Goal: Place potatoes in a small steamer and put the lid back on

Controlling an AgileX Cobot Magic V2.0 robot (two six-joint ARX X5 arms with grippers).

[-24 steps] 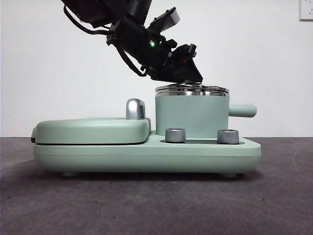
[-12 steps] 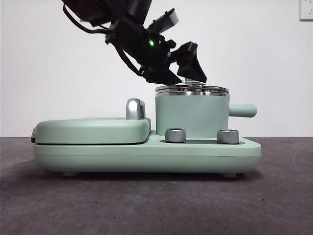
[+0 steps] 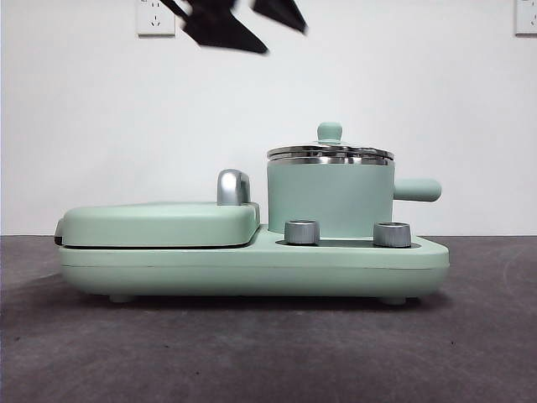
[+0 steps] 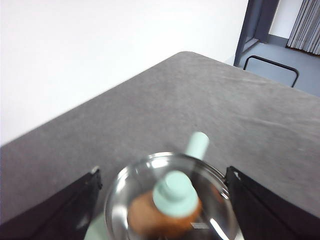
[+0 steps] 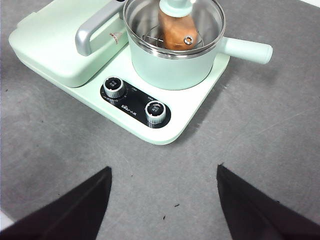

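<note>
The lid, glass with a steel rim and mint knob, sits flat on the small steamer, the wrinkled orange-brown potato inside. The left gripper hangs above and to the left of the knob, fingers apart and empty; the right gripper waits over the grey worktop, fingers spread.

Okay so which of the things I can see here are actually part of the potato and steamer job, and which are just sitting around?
Part of the job:
- small steamer
- lid, seated on the steamer
- potato, inside under the glass lid
- left claw, open, above the steamer

Just sitting around:
- griddle cover
- chrome handle
- two control knobs
- right claw, open, away from the cooker
</note>
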